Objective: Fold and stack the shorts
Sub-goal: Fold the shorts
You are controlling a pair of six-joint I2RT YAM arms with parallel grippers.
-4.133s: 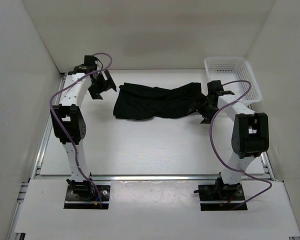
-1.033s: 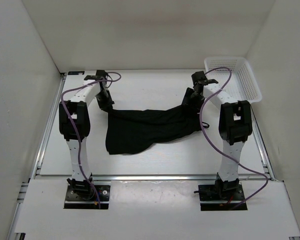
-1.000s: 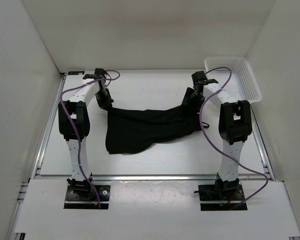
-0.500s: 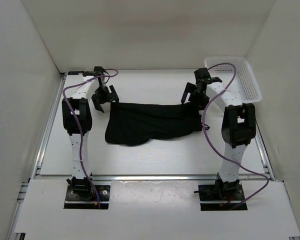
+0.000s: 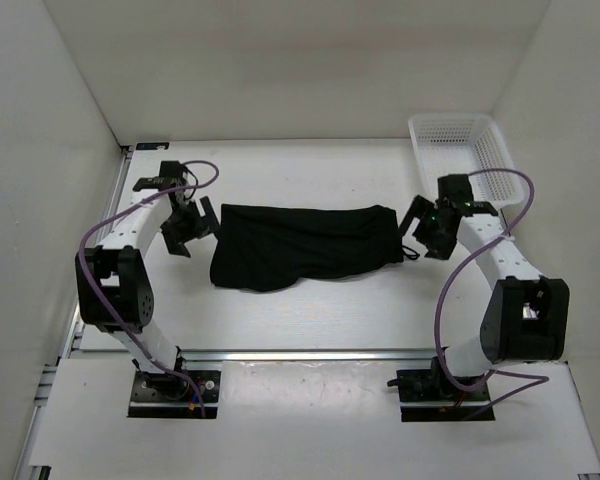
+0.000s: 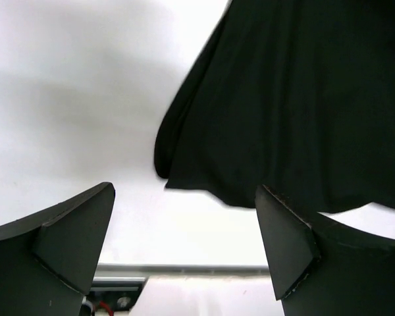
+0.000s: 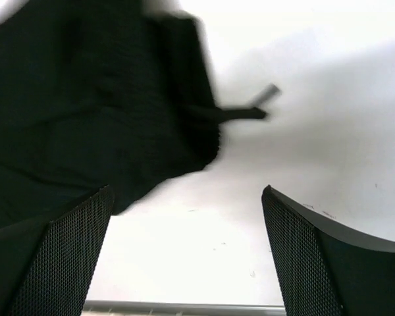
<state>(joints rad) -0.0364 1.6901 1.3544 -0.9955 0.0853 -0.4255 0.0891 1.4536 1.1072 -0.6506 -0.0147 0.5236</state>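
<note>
The black shorts (image 5: 300,243) lie folded in a long band across the middle of the table. They fill the upper right of the left wrist view (image 6: 296,112) and the upper left of the right wrist view (image 7: 92,112), where a drawstring end (image 7: 260,104) pokes out. My left gripper (image 5: 188,228) is open and empty just left of the shorts; its fingers (image 6: 66,243) frame bare table. My right gripper (image 5: 427,226) is open and empty just right of the shorts.
A white mesh basket (image 5: 464,150) stands at the back right corner, behind the right arm. White walls close in the table on three sides. A metal rail (image 5: 310,354) runs along the near edge.
Both grippers held the shorts' ends a second ago, then let go and drew outward. The shorts now lie flat in a folded band. The arms have swung toward the table's sides.
</note>
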